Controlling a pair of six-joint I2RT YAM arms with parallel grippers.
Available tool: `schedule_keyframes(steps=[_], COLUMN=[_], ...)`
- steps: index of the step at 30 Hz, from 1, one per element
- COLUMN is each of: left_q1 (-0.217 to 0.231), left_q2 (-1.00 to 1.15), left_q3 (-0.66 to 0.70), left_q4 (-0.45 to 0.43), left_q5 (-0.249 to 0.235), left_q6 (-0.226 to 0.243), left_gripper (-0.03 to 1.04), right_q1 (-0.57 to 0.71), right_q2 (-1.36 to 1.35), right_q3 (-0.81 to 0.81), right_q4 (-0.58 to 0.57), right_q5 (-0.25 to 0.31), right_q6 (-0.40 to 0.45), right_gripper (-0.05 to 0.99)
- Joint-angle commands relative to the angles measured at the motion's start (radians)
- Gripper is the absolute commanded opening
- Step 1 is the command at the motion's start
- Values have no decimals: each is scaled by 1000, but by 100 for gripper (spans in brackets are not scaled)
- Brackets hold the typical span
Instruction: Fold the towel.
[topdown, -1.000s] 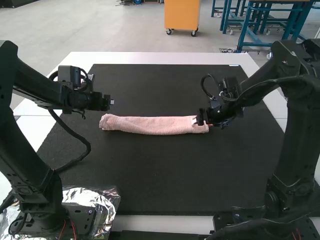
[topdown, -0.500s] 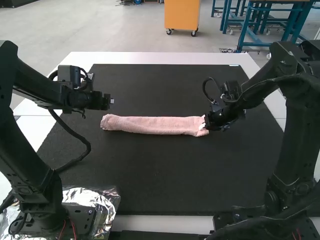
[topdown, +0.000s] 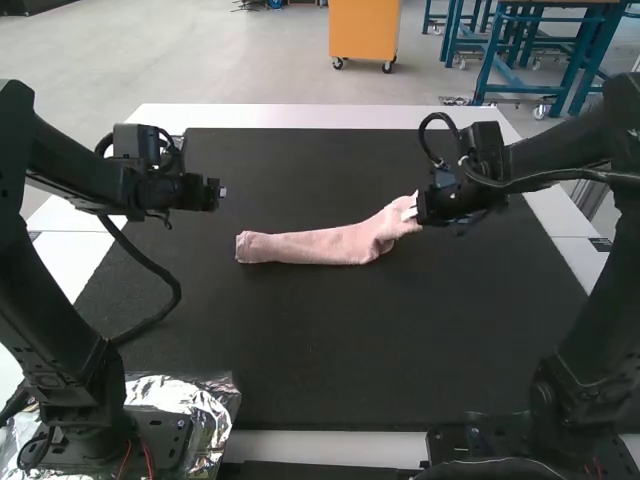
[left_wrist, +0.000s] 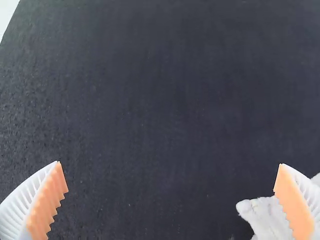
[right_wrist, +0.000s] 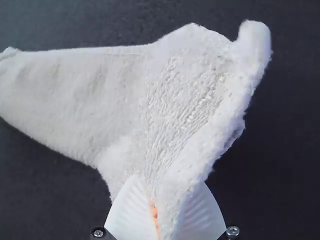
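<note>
Towel partly raised for folding, as I see it from my remote station, all positions being given relative to the black mat (topdown: 330, 350). The pink towel (topdown: 320, 246), a narrow folded strip, lies across the mat's middle with its left part resting on the surface; its right end is lifted off and pinched by the right gripper (topdown: 410, 212), which stands over the mat's right half. The left gripper (left_wrist: 170, 163) is spread wide and empty above the mat's left part. I judge slippage to be the chief hazard: nothing pins the free end, so a pull toward the mat's right edge could drag the whole strip instead of doubling it. Loss of layers is the second; the cloth fans out around the pinch, and I cannot tell whether every layer is caught, so a partial hold might let the strip open as it rises. Skew is the third: the held end is bunched and bent away from the line of the resting part, and setting it down thus would probably leave a crooked, lumpy fold.
</note>
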Motion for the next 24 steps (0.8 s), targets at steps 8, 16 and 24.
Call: schedule_keyframes(steps=[8, 16, 24], left_q1=[56, 120, 177], left_q2=[-27, -27, -27], left_q3=[11, -12, -37], left_q4=[73, 99, 113], left_q5=[-66, -63, -43], left_q6=[6, 4, 23], left_gripper=[97, 97, 97], right_q1=[255, 367, 445], right_q2=[120, 261, 390], right_q3=[114, 266, 420], right_q4=[23, 20, 5], right_q5=[53, 57, 59], right_q6=[59, 59, 57], right_gripper=[-2, -2, -2])
